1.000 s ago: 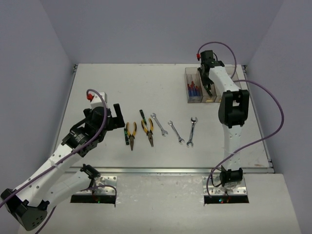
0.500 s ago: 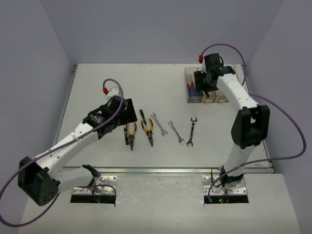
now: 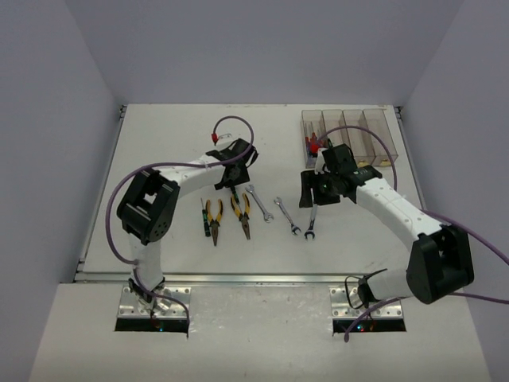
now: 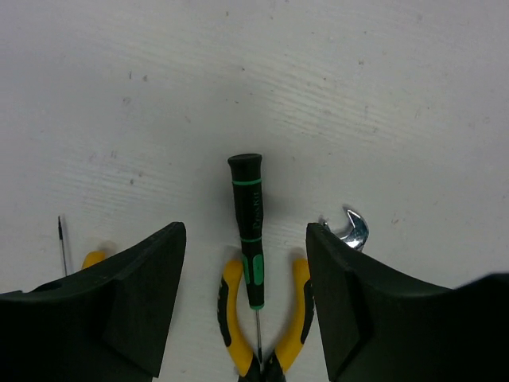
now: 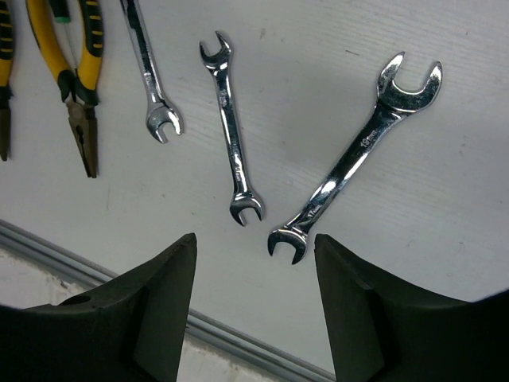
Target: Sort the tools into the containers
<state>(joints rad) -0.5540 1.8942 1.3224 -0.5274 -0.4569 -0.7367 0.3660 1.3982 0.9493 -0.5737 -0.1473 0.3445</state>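
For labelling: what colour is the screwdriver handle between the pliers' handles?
Screwdriver handle: black with green bands; left wrist view.

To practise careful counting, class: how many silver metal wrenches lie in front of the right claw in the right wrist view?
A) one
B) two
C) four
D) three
D: the right wrist view shows three, the left silver metal wrench, the middle silver metal wrench and the largest silver metal wrench, lying side by side.
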